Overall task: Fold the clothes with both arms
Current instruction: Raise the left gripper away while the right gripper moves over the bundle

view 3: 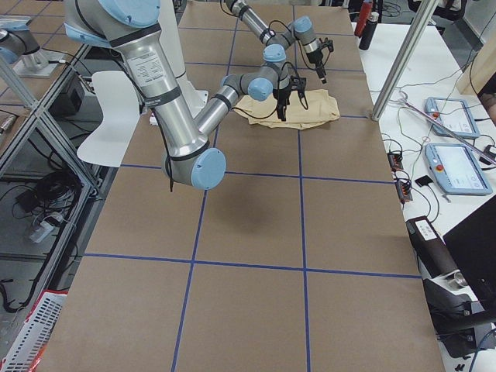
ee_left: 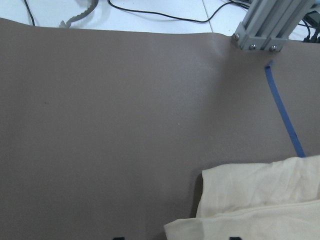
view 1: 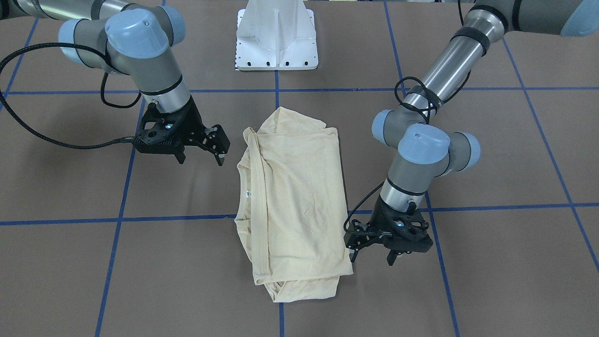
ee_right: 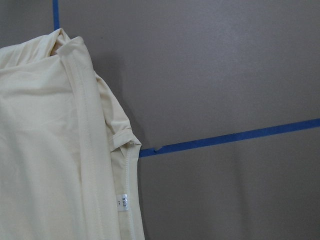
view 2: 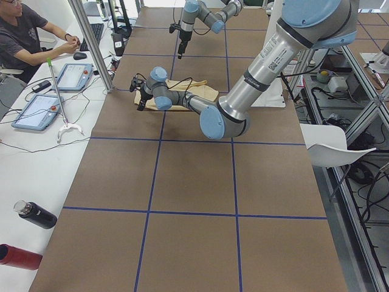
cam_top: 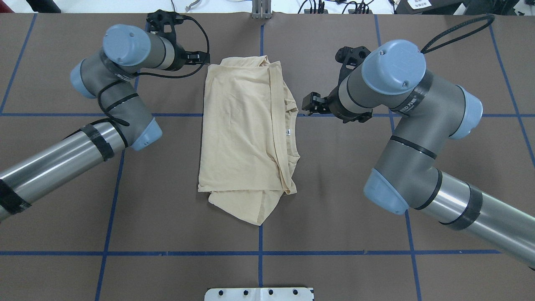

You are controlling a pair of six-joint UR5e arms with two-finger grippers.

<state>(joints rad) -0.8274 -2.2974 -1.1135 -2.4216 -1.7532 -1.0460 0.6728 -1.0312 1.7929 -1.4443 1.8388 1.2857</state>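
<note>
The pale cream-yellow T-shirt [view 1: 295,206] lies folded into a long rectangle in the middle of the table, also in the overhead view [cam_top: 246,133]. Its white neck tag [view 1: 248,193] shows at one long edge and in the right wrist view [ee_right: 123,202]; the print is hidden. My left gripper [view 1: 372,257] is open and empty, just off the shirt's corner on the operators' side; the left wrist view shows that corner [ee_left: 260,200]. My right gripper [view 1: 200,159] is open and empty, beside the collar edge and apart from the cloth. In the overhead view they stand left [cam_top: 190,56] and right [cam_top: 324,109] of the shirt.
The white pedestal base [view 1: 276,37] stands at the robot's side of the table. Blue tape lines [view 1: 117,220] grid the brown surface. An aluminium post [ee_left: 265,25] stands at the far table edge. An operator [view 2: 24,36], tablets and bottles are at a side bench.
</note>
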